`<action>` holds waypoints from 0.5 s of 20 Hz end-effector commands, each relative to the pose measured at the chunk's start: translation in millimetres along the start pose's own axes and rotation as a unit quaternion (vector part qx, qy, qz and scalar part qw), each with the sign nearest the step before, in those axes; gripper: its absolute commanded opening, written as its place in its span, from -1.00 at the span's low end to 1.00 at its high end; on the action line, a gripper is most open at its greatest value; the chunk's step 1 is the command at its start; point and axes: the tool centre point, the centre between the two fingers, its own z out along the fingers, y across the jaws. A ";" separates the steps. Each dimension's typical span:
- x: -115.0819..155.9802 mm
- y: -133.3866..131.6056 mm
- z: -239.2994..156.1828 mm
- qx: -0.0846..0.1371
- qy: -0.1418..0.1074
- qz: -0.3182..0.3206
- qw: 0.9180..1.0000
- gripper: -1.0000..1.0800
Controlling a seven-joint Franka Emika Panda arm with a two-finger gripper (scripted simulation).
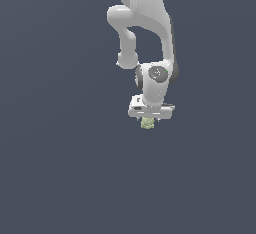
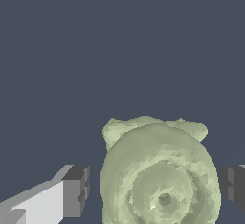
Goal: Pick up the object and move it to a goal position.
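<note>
Wrist view | object (image 2: 160, 175) between pincer (image 2: 153, 187) fingers | gaps both sides, released

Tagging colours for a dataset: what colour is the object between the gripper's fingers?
Pale yellow-green object, with ringed ridges; the wrist view shows it best.

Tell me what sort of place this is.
Likely a bare simulated test scene: a featureless dark grey-blue backdrop, a smooth white robot arm, and one small pale yellow-green ridged lump between its gripper fingers.

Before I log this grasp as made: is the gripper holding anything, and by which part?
Nothing is clearly held. The object sits between the gripper's fingers, but gaps show on both sides, so no contact yet.
</note>
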 end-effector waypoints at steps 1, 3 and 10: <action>0.5 -0.3 6.8 0.000 0.001 0.000 1.000 0.92; 0.9 -0.2 8.9 0.000 0.001 0.000 1.000 0.92; 0.9 -0.3 9.1 0.000 0.001 0.000 1.000 -1.00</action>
